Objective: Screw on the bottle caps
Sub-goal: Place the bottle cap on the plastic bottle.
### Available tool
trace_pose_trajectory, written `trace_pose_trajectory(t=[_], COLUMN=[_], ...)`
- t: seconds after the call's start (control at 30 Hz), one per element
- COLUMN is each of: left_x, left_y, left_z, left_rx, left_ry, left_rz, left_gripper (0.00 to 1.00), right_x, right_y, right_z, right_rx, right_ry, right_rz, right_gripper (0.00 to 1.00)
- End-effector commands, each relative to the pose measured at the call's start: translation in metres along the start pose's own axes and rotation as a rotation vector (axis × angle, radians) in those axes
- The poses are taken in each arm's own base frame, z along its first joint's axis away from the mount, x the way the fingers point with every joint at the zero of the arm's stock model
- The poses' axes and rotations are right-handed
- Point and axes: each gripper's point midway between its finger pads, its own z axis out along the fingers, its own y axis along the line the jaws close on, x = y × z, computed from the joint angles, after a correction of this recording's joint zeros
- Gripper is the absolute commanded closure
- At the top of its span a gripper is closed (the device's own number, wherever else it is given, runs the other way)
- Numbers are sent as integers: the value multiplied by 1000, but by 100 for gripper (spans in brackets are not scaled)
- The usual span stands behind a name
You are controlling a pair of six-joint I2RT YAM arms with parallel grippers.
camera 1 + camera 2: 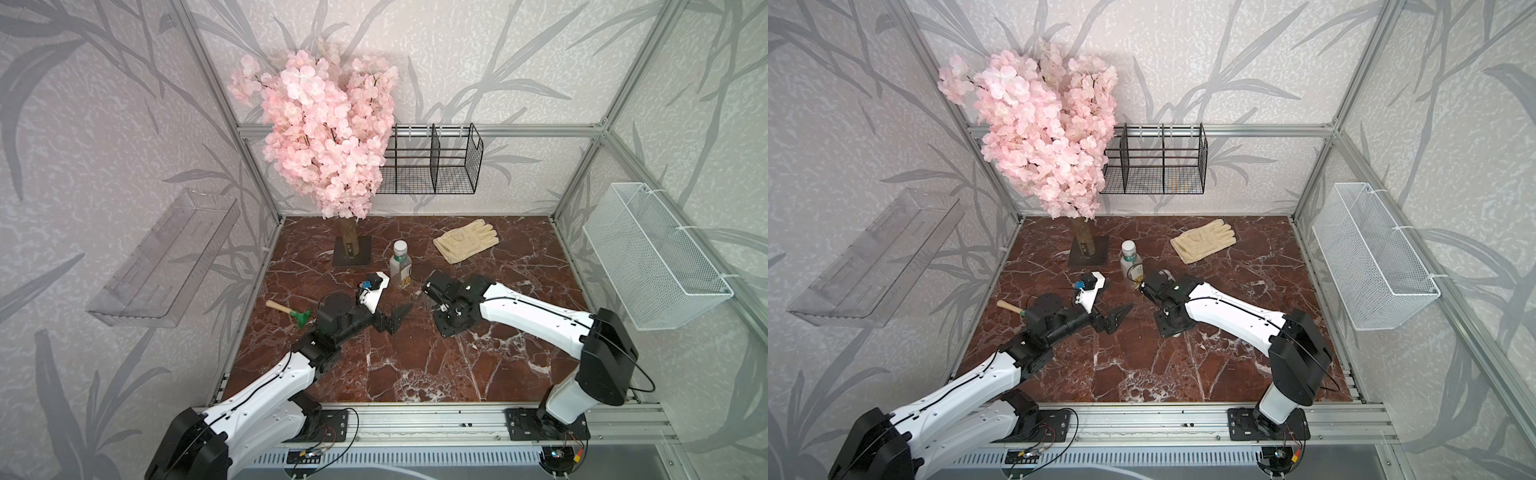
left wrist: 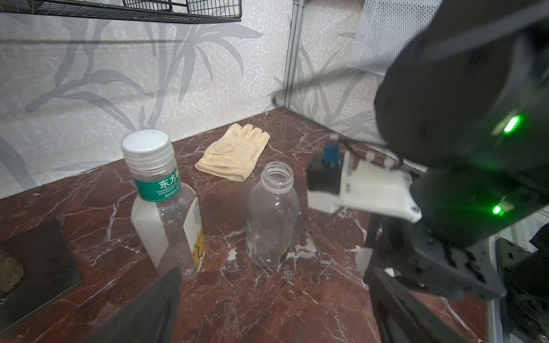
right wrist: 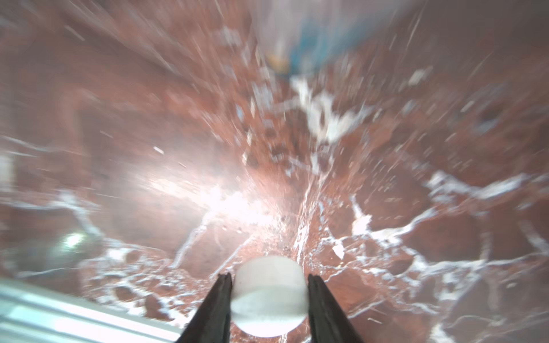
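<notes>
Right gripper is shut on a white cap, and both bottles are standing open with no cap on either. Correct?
Not quite. Only the rounder bottle stands open; the green-banded bottle already wears a fitted cap, as the left wrist view shows. The right gripper is indeed shut on the loose cap, seen in the right wrist view.

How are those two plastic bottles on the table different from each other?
The green-banded bottle wears a white cap; the rounder bottle has an open neck. The green-banded bottle looks taller and carries a white-yellow label; the rounder bottle is shorter, its body mostly bare. Both are clear plastic, standing upright.
</notes>
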Motion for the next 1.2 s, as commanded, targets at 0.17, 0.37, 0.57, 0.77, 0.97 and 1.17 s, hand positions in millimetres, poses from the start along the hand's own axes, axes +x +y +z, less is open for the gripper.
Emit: trace_pose_trajectory(t=[0.17,0.37,0.57,0.77,0.97,1.17], left_x=[-13,-13,-12,-10,-9,-8], left_y=[-7,-8,-8,-7,-7,-7], left_z=[0,0,0,1,2,2], left_rx=[31,33,31,29,27,28], left_ry=[-36,-38,-34,-25,-23,-19], left_rz=[27,31,32,31,32,33], left_gripper=[0,0,0,0,0,0], right_x=[-56,-96,-116,-122,-124,-124], right_y=[-30,-33,-25,-22,-24,-25], right_z=[-69,-65,-57,-50,-44,-35], right_rx=[61,58,50,55,82,96], right_ry=[-76,-68,-43,-19,5,29], right_rz=[-55,-50,-65,-79,-97,-111], right_gripper=[60,60,60,60,59,58])
